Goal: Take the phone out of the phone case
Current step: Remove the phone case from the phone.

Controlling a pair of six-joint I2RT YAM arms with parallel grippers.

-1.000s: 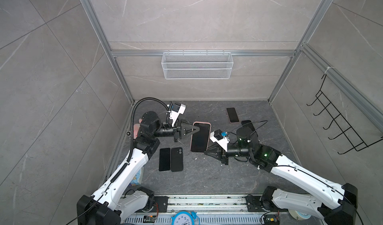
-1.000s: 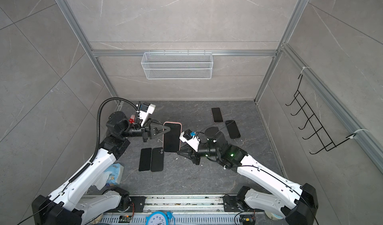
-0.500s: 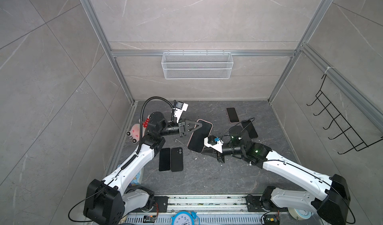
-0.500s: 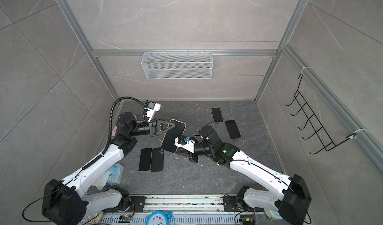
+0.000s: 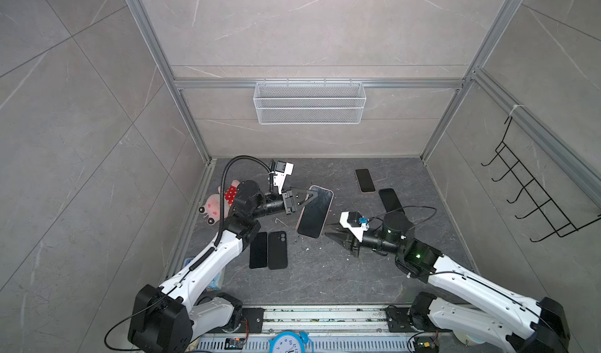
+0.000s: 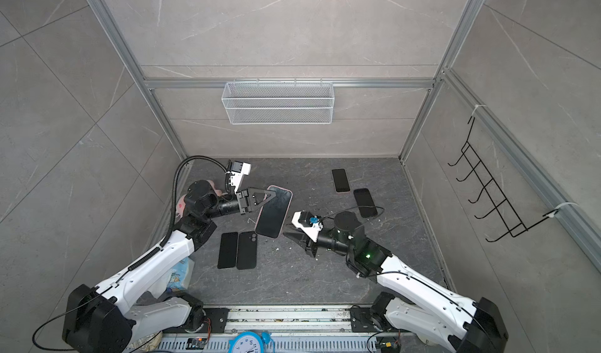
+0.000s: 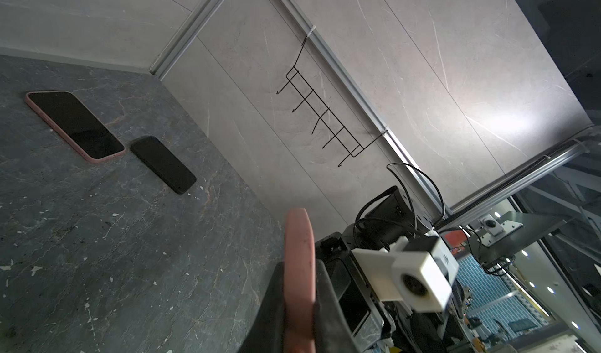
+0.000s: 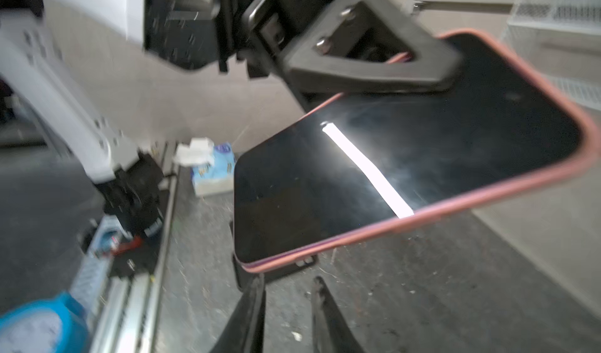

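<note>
The phone [image 5: 314,213] is seen lifted at a tilt above the dark tabletop [image 5: 325,279], and it is seated in its pink phone case [image 8: 487,192]. It is pinched by the left gripper [image 5: 309,195] near one corner. One finger [image 8: 374,65] is laid flat over the dark screen, and the other is tucked behind the case. In the left wrist view the pink edge is shown clamped between the two dark fingers, with no gap to either side.

The right gripper [image 5: 328,234] is pointed at the opposite end of the phone. Its fingers [image 8: 257,296] are spread a little and nothing is caught between them. The phone's nearest corner is seen just past those fingertips, close but not touched, and a thin pink rim is visible around that corner.

Two dark phones [image 5: 268,250] lie side by side on the tabletop below the left fingers, well clear of them. Two more phones [image 5: 365,180] are seen flat on the surface behind the right gripper, away from its fingertips.
</note>
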